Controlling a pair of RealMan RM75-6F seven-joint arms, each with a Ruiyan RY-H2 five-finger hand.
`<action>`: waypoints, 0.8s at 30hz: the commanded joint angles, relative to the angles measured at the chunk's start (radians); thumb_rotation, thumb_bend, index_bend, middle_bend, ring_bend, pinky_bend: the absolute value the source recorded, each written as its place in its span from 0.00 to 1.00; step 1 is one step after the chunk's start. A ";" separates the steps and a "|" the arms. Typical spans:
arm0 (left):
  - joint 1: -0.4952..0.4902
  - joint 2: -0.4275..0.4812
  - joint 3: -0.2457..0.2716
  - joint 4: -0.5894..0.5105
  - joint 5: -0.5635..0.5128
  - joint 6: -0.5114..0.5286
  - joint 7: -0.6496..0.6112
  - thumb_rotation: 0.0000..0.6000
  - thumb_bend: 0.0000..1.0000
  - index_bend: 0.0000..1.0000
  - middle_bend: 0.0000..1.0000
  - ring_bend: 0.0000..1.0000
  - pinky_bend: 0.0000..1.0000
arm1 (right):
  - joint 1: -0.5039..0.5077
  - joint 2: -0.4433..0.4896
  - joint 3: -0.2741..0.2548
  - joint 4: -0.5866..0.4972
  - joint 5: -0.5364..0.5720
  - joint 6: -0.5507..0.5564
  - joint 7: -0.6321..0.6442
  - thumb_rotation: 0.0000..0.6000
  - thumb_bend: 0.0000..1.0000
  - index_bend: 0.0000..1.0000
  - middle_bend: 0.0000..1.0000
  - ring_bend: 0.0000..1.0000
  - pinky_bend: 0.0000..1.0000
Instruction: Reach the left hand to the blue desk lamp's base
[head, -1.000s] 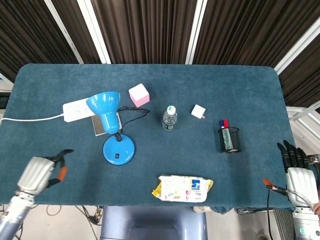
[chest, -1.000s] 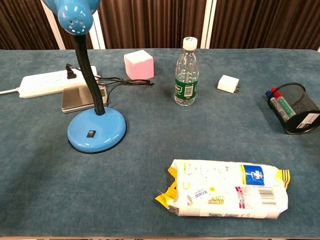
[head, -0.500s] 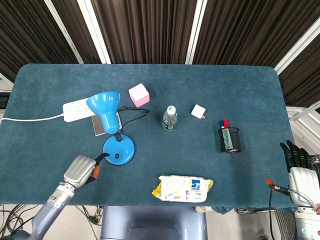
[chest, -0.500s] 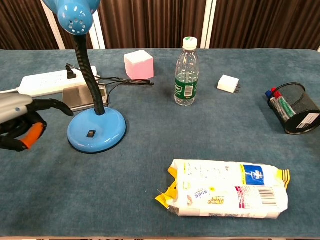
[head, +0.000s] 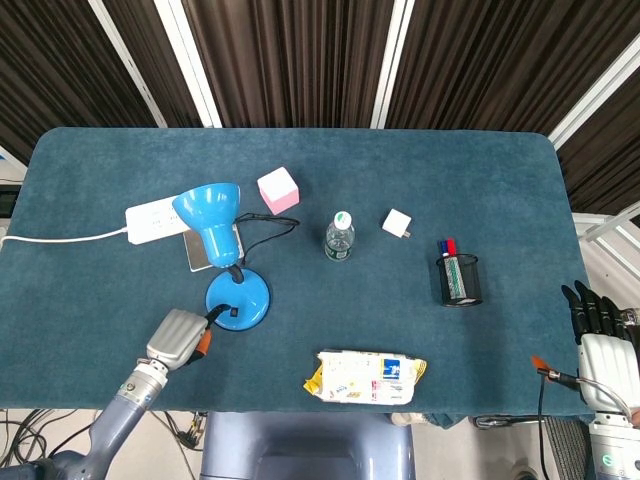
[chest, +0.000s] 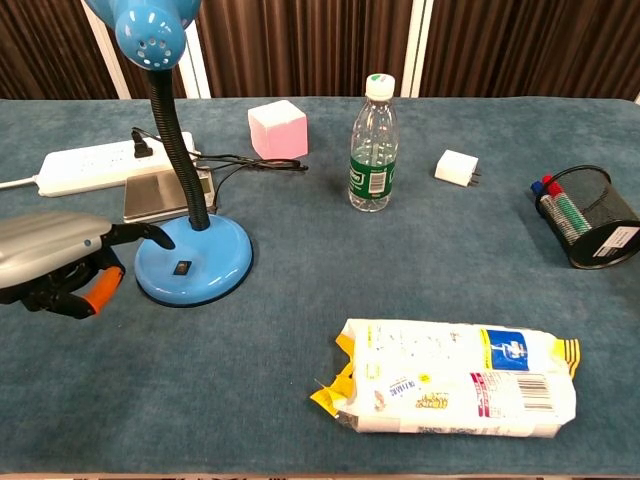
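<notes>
The blue desk lamp stands left of centre on the blue table; its round base (head: 238, 300) (chest: 195, 262) carries a black switch, and a black gooseneck rises to the blue shade (head: 208, 215). My left hand (head: 180, 338) (chest: 55, 260) is low at the base's front-left side and holds nothing. One dark finger (chest: 148, 235) stretches onto the base's left rim, while the others curl under by the orange-tipped thumb. My right hand (head: 598, 340) hangs beyond the table's right edge with its fingers straight and nothing in it; the chest view does not show it.
A white power strip (head: 155, 220) and a silver flat box (chest: 165, 192) lie behind the lamp, with its black cord running to a pink cube (head: 278, 190). A water bottle (head: 339, 236), white charger (head: 397, 223), mesh pen holder (head: 459, 278) and snack packet (head: 370, 376) lie further right.
My left hand has moved right and forward from the table's front-left edge to the lamp base, its finger now at the rim. The right hand has barely moved.
</notes>
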 joint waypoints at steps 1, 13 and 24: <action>-0.007 -0.006 0.004 0.011 -0.003 -0.007 -0.008 1.00 0.76 0.15 0.73 0.80 0.89 | 0.001 -0.001 0.000 0.000 0.002 -0.001 -0.002 1.00 0.11 0.01 0.02 0.04 0.00; -0.020 -0.027 0.019 0.033 -0.012 0.000 -0.007 1.00 0.75 0.14 0.73 0.80 0.89 | 0.000 -0.002 0.002 -0.001 0.007 -0.001 -0.002 1.00 0.11 0.01 0.02 0.04 0.00; -0.040 -0.020 0.026 0.030 -0.033 -0.016 -0.008 1.00 0.75 0.14 0.72 0.80 0.89 | 0.001 -0.003 0.002 -0.001 0.009 -0.005 -0.004 1.00 0.11 0.01 0.02 0.04 0.00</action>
